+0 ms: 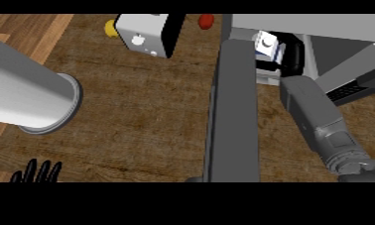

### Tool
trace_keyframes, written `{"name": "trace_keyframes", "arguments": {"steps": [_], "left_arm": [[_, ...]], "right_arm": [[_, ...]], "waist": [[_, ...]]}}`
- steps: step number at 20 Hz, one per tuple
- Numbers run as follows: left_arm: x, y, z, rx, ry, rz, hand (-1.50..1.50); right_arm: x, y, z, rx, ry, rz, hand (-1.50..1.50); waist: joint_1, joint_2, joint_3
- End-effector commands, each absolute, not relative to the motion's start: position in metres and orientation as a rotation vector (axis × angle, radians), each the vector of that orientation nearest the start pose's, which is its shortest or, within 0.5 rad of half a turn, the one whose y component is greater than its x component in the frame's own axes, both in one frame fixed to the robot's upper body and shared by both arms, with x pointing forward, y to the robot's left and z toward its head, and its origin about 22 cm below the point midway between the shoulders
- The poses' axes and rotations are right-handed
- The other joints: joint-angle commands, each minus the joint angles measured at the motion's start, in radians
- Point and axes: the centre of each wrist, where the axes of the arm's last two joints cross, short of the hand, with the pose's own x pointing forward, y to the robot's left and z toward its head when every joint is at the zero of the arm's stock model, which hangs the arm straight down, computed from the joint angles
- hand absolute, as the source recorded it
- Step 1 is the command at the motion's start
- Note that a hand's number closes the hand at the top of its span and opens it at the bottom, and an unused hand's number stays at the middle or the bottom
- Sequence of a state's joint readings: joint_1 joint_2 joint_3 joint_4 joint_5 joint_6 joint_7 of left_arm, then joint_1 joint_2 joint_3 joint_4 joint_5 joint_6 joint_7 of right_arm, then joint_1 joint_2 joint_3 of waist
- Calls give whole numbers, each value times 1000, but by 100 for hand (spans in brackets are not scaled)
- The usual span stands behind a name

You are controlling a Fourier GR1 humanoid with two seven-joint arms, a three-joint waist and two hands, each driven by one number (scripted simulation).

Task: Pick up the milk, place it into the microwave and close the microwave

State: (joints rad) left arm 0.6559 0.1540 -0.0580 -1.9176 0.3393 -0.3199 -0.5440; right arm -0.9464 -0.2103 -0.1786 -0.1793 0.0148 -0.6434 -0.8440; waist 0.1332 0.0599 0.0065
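The milk (pixel 267 44), a white and blue carton, is tilted inside the open microwave (pixel 322 27) at the upper right. My right hand (pixel 294 58) reaches into the cavity and curls round the carton's right and lower sides, hiding part of it. The right forearm (pixel 316 115) runs up from the lower right. The microwave's door (pixel 234 115) stands open as a long grey slab just left of that arm. My left hand (pixel 35 172) rests open at the lower left edge, fingers up.
A white appliance (pixel 145 34) with white knobs stands at the back centre, with a red object (pixel 207 21) beside it. A large grey cylinder (pixel 33 95) lies over the left of the wooden counter (pixel 139 120).
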Motion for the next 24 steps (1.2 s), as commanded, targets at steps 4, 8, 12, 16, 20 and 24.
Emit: {"name": "trace_keyframes", "arguments": {"steps": [4, 8, 12, 16, 20, 24], "left_arm": [[82, 286, -10, -269, -1877, 124, -150], [88, 290, -13, -272, -1876, 139, -150], [87, 289, -12, -279, -1888, 107, -150], [95, 287, -6, -284, -1906, 89, -150], [100, 287, -8, -289, -1902, 80, -150], [108, 284, -11, -293, -1894, 76, -150]], "right_arm": [[426, -240, 12, -1073, -1906, 82, 150], [429, -237, 17, -1097, -1900, 68, 150], [427, -244, 14, -1126, -1888, 71, 150], [381, -301, -40, -1485, -1432, 160, -150], [374, -298, -50, -1545, -1336, 154, -150], [405, -246, -23, -1218, -1654, 437, -150]], "waist": [[20, 3, -2], [17, 8, -2], [31, 11, 0], [50, 43, -11], [66, 40, -9], [52, 17, 1]]}}
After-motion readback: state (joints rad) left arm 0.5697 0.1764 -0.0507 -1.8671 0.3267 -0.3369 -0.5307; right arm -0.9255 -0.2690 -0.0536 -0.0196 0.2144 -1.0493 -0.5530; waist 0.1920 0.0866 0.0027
